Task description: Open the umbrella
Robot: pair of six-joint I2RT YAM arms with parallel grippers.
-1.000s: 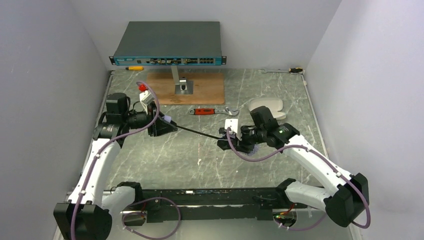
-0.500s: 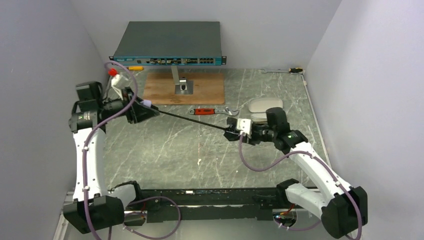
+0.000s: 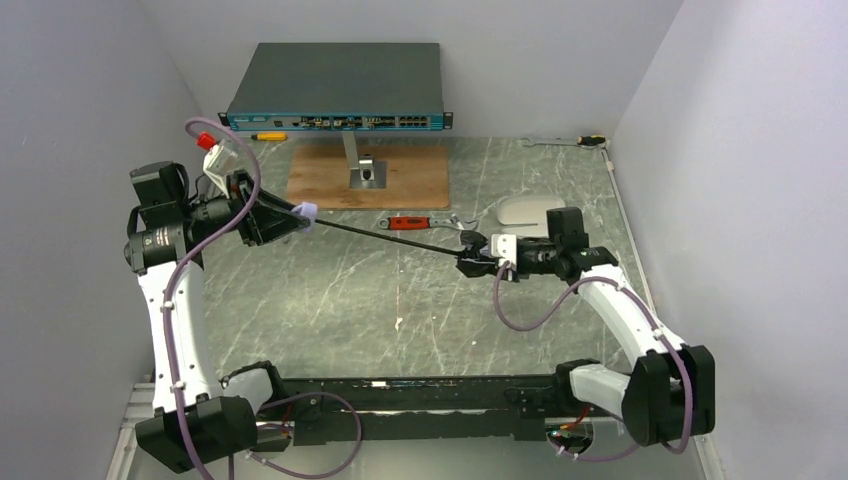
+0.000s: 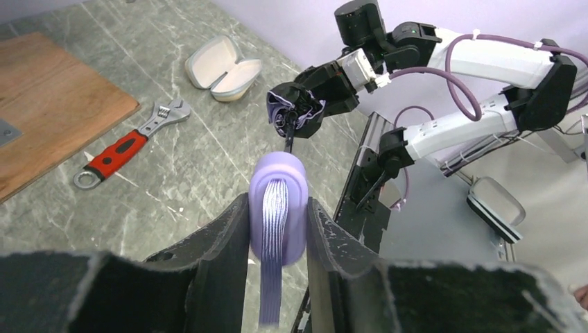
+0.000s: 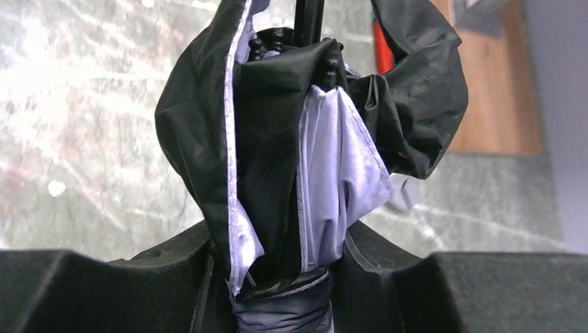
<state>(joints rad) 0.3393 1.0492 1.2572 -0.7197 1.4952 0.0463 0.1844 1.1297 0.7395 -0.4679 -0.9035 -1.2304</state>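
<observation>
While L pincer (image 3: 283,220) clamps knob (image 4: 277,201), umbrella (image 3: 385,237) spans left-right — canopy (image 5: 326,159) in R pincer (image 3: 472,264).

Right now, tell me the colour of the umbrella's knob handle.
Lilac. The knob handle shows best in the left wrist view, pinched in the left claw.

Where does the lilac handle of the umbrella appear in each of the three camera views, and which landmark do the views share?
Top external: the handle is left of centre, at the left arm's tip.
Left wrist: the handle is at the centre, clamped in the left hand.
Right wrist: not in it; only the folded canopy and the shaft's lower end show.
Shared landmark: the wooden board.
</observation>
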